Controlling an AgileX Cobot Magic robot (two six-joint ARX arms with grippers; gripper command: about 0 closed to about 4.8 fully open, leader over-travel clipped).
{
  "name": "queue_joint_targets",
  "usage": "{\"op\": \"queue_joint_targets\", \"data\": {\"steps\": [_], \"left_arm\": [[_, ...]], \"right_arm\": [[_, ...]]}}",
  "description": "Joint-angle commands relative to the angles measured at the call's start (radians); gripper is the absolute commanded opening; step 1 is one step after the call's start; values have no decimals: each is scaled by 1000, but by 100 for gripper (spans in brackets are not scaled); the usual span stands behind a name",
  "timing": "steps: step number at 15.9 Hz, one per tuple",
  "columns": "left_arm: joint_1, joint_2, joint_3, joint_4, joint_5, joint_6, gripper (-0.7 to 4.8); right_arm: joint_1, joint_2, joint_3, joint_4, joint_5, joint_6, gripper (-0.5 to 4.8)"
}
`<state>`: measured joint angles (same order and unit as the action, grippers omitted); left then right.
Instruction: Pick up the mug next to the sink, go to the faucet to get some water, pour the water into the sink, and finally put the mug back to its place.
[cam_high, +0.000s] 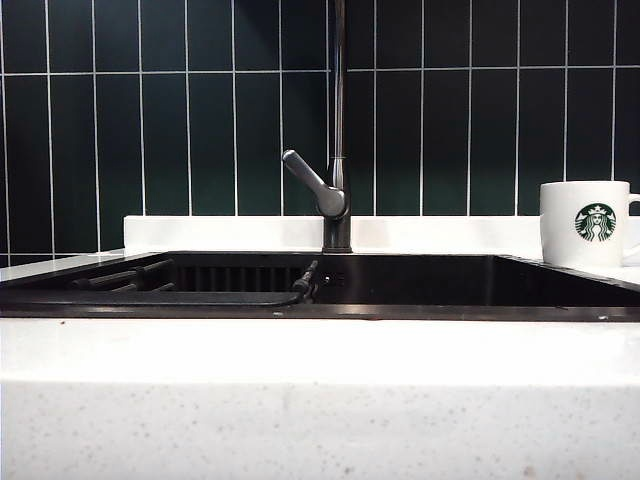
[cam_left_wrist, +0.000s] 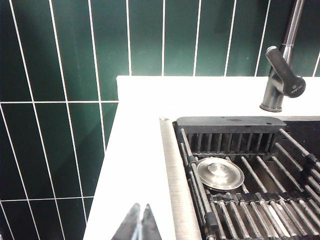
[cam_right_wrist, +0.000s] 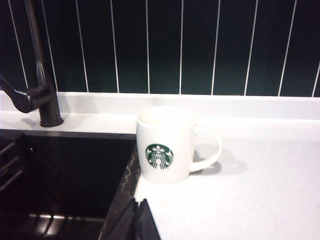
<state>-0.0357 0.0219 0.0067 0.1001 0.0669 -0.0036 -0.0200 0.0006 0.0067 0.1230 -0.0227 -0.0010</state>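
Left gripper (cam_left_wrist: 139, 222): dark tapered fingers pressed together, holding nothing, over the white counter's left edge; only the tips show.
Drying rack (cam_left_wrist: 250, 200): dark metal bars laid across the sink's left part, carrying a round shiny drain cover (cam_left_wrist: 220, 173).
Sink (cam_high: 470, 280): wide shallow black basin with a dark rim, set in white speckled stone; its floor is mostly hidden.
Faucet (cam_high: 339, 120): thin dark-grey pipe with a slanted lever, top cut off.
Right gripper (cam_right_wrist: 135, 220): fingers closed and empty, near the sink's right corner.
Mug (cam_right_wrist: 165, 145): glossy white ceramic, green siren logo, upright on the counter right of the sink.
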Motion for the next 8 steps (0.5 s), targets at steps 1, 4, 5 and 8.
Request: {"op": "queue_joint_targets", "data": {"steps": [1, 4, 5, 8], "left_arm": [[0, 1, 2, 6, -3, 4, -4], [0, 1, 2, 3, -3, 3, -5], [0, 1, 3, 3, -3, 3, -5], [0, 2, 37, -50, -3, -98, -5]], "right_arm": [[1, -3, -6, 1, 5, 0, -6], [1, -3, -6, 1, 6, 0, -6], [1, -3, -5, 1, 15, 0, -6], [5, -1, 52, -76, 96, 146, -6]]}}
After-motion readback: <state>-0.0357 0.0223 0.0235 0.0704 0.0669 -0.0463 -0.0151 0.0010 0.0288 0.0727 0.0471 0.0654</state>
